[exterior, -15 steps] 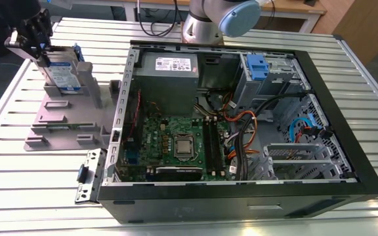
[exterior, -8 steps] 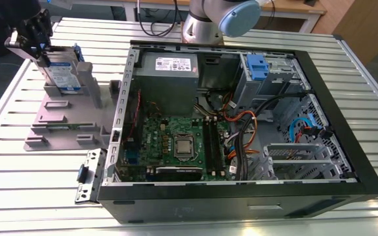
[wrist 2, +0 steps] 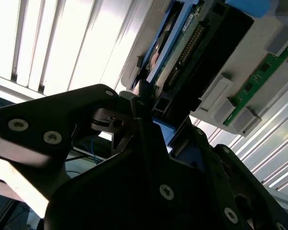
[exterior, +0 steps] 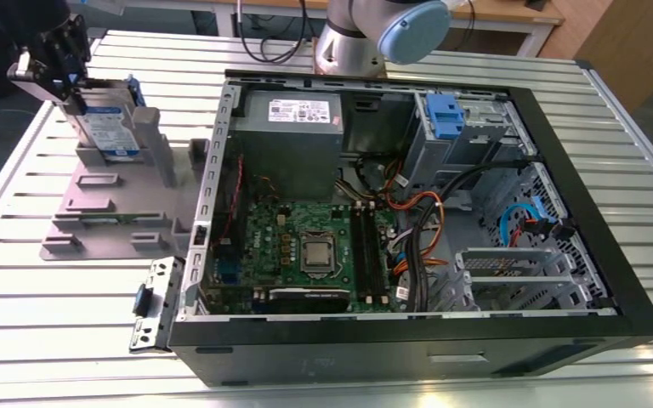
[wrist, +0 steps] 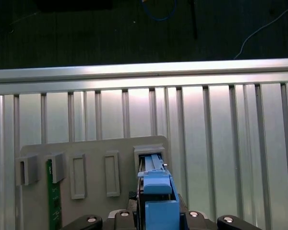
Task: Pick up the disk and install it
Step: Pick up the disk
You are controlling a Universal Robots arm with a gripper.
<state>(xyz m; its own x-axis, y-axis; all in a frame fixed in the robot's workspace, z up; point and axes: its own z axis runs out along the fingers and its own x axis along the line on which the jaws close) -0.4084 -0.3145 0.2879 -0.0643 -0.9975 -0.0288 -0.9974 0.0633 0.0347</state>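
Observation:
The disk (exterior: 109, 127), a silver drive with a white-and-blue label in a blue bracket, stands on edge in a slot of the grey stand (exterior: 99, 208) at the exterior view's left. My gripper (exterior: 60, 68) sits at the disk's upper end, beside the open computer case (exterior: 417, 212). In the first wrist view the disk's blue bracket (wrist: 156, 194) runs from the stand's slot up between the jaws of my gripper (wrist: 156, 218). In the second wrist view the black fingers (wrist 2: 140, 96) press against the disk's edge (wrist 2: 182, 43). The gripper is shut on the disk.
A green circuit strip (wrist: 50, 191) stands in another slot of the stand. Inside the case, a blue drive bracket (exterior: 445, 115) sits at the far bay, with the power supply (exterior: 292, 127) and motherboard (exterior: 303, 246) nearby. The ribbed metal table (exterior: 54, 323) lies all around.

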